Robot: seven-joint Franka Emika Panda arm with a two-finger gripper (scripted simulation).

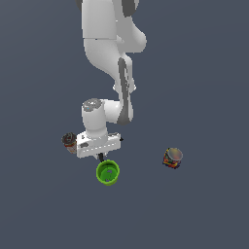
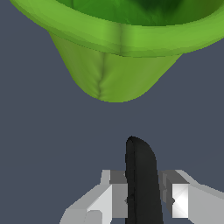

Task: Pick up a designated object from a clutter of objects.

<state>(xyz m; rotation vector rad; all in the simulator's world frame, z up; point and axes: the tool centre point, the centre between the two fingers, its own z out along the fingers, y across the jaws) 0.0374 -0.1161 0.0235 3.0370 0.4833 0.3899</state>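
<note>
The designated object, a thin black clamp (image 2: 140, 183), shows in the wrist view as one dark handle standing between my fingers (image 2: 116, 199). My gripper (image 2: 144, 199) is shut on it, with a pad on each side of the handle. The clamp's jaw and red tips are hidden. In the exterior view the gripper (image 1: 101, 156) hangs low under the white hand, right beside the green cup (image 1: 107, 172), and only a dark sliver shows beneath it. The clutter of objects lies around that spot.
The bright green cup (image 2: 113, 74) fills the wrist view just beyond the clamp. A small brownish can (image 1: 69, 141) stands against the hand on the exterior view's left. A multicoloured can (image 1: 172, 158) with a pale top sits apart on the exterior view's right.
</note>
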